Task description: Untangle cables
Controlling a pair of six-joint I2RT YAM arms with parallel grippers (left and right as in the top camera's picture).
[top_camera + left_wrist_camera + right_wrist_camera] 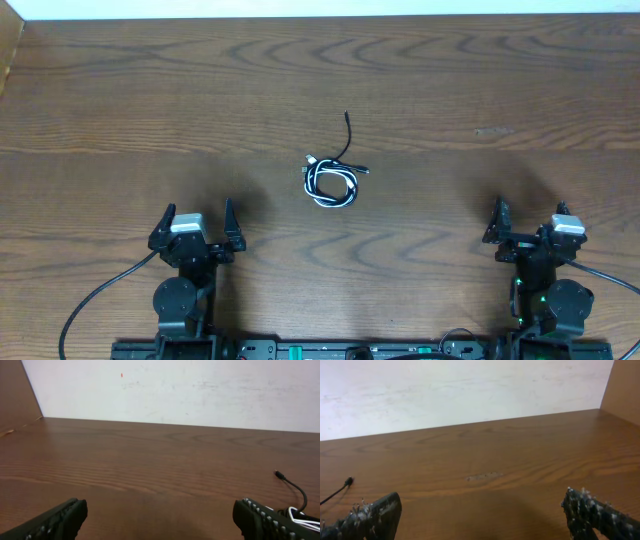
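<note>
1. Cables (331,184) lie in a small knot near the middle of the table (120,100); white and black cords are wound together in a loop; one black end (347,130) strays toward the far edge.
2. The knot sits between the two arms, somewhat nearer the left one; both claws are well apart from it.
3. Left claw (195,212) stands at the near left of the table, fingers spread wide with only bare wood between them; its wrist view catches the black end and a bit of white loop at the lower right.
4. Right claw (528,218) stands at the near right, fingers likewise spread wide, pinching nothing; its wrist view shows the black end at the left edge.
5. A pale wall (175,385) rises behind the table's far edge.
</note>
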